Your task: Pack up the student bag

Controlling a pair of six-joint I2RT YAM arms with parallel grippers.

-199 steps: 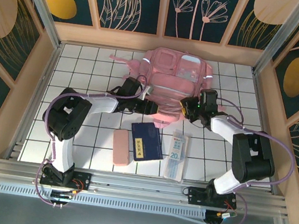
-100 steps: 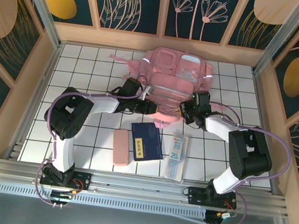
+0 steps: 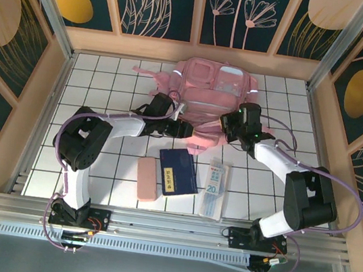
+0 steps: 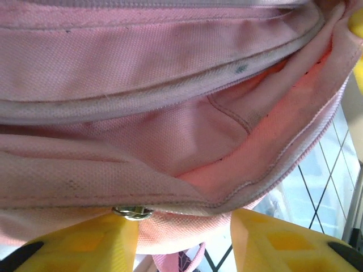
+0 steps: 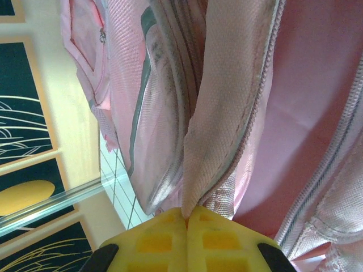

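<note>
Left end effector (image 4: 182, 235) stands open astride the rim of the large soft pink fabric backpack (image 3: 216, 90), far-centre on the white tiled desk (image 3: 99, 89); right end effector (image 5: 187, 218) pinches its zipper edge. That thin pinch could slip, collapsing the mouth.

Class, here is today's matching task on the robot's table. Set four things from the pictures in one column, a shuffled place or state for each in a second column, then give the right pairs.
Column A
1. student bag
2. dark blue book
3. pink pencil case
4. right gripper

Column B
a. pinched shut on a fold of the bag's fabric
b. lies flat, just left of the book
c. biggest thing, at the far side of the table
d. lies between the pencil case and the ruler packet

Pairs: 1-c, 2-d, 3-b, 4-a
</note>
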